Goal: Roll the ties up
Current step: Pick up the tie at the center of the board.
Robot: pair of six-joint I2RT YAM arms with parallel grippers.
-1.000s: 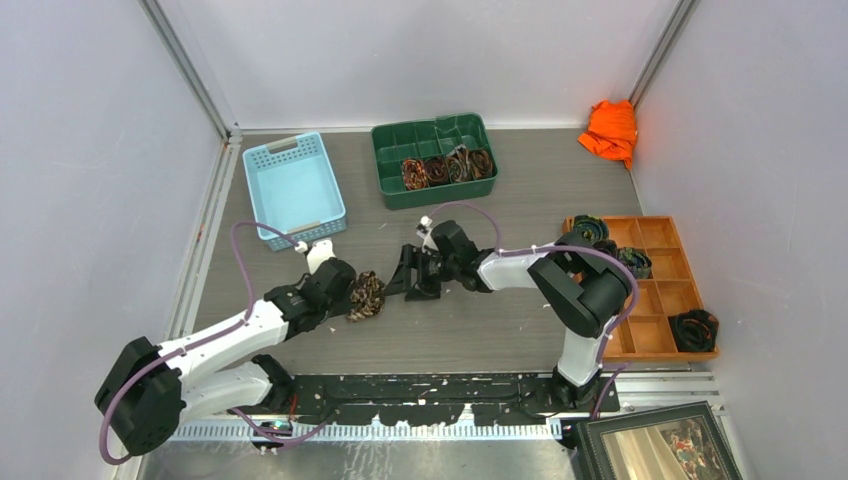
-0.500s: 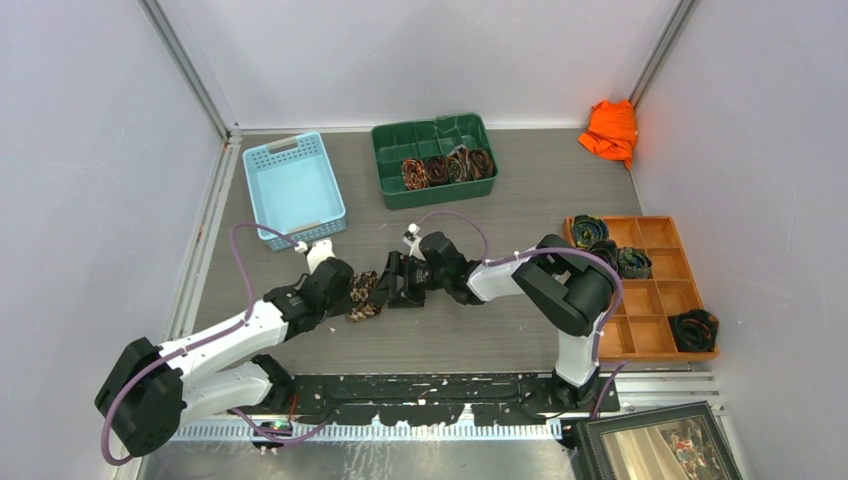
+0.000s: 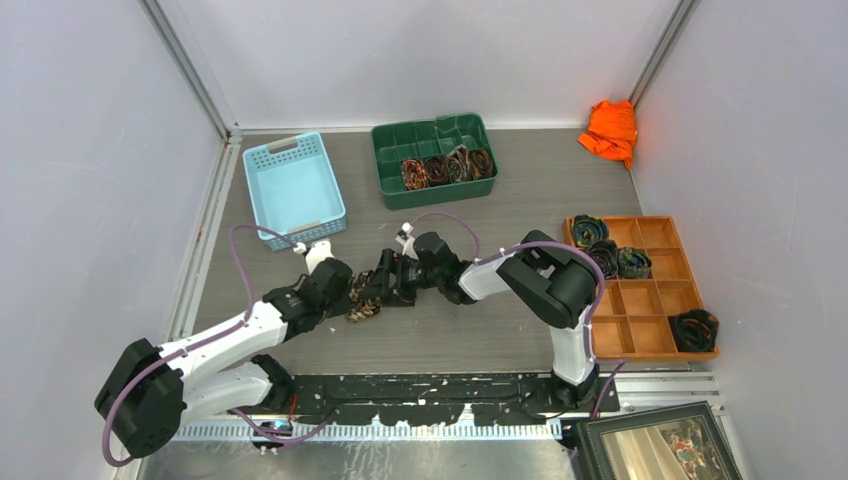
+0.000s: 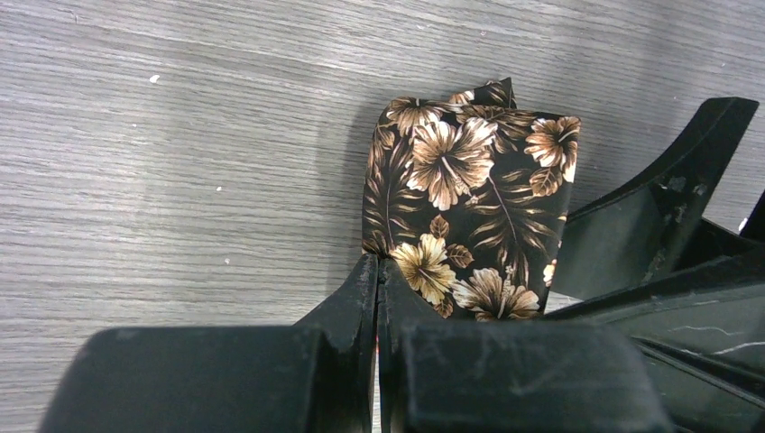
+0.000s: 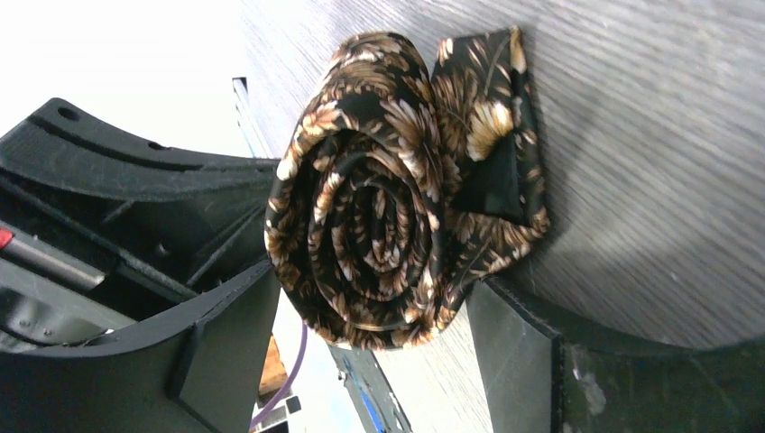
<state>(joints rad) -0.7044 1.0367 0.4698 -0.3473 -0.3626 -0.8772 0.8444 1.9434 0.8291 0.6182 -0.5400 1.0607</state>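
Observation:
A rolled tie (image 3: 364,296), black with tan flowers, rests on the grey table at centre left. In the right wrist view its spiral end (image 5: 374,216) faces the camera, with a loose pointed tail against the table. My right gripper (image 5: 370,338) is open, one finger on each side of the coil. My left gripper (image 4: 377,263) is shut, its tips at the lower left corner of the tie (image 4: 469,198). No fabric shows between its jaws. A right finger (image 4: 649,207) stands just right of the coil.
A green bin (image 3: 385,190) at the back holds several rolled ties (image 3: 447,167). A light blue basket (image 3: 293,190) stands to its left. On the right, a wooden divided tray (image 3: 660,300) holds more coils. An orange cloth (image 3: 612,130) lies in the far right corner.
My right gripper has slid left across the table until its open fingers straddle the coil. The left gripper and the coil have stayed where they were.

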